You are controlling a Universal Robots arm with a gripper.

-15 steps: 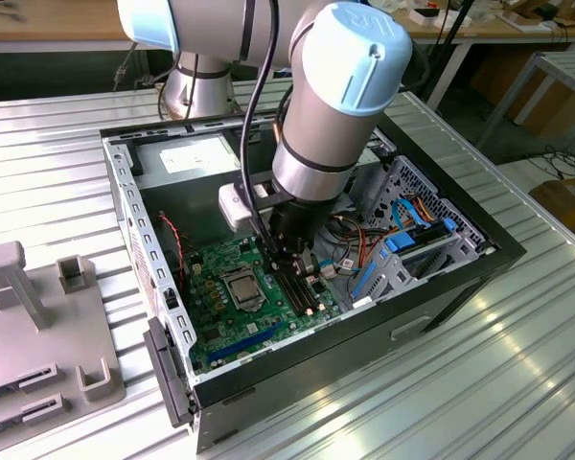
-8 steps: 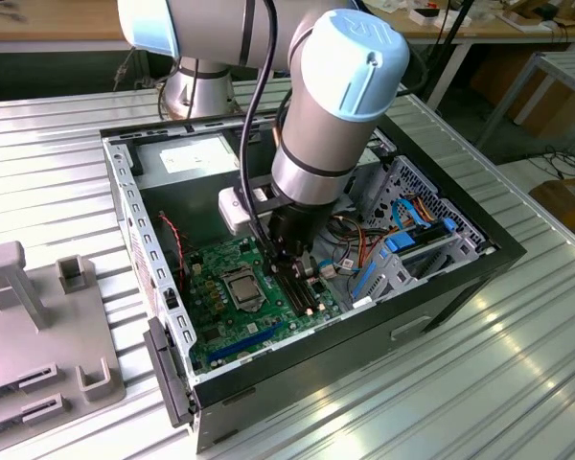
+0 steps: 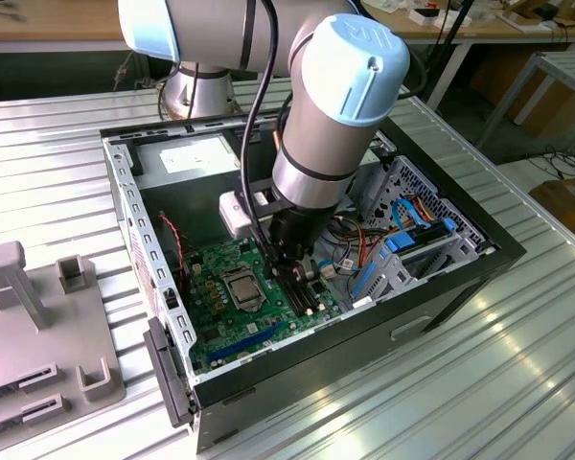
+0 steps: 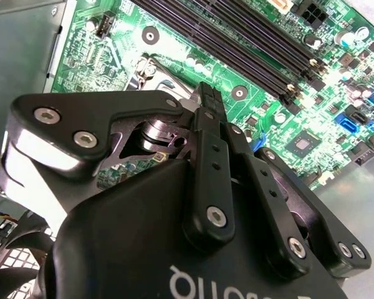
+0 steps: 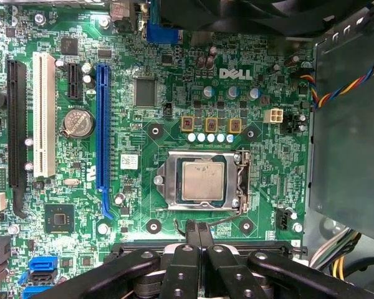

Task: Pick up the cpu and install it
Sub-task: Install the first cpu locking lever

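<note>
Fingers of the gripper (image 5: 197, 232) are pressed together with nothing between them, poised just off the socket's edge at lower centre of the first wrist view. The cpu (image 5: 202, 180) already lies inside the metal-framed socket (image 5: 173, 202) at the middle of the green motherboard (image 5: 262, 149), so placement looks done. The step in hand appears to be securing it. That calls for catching the thin socket lever (image 5: 221, 219) along the frame's lower edge, precisely, without scraping the memory slots (image 4: 237, 43) nearby.
</note>
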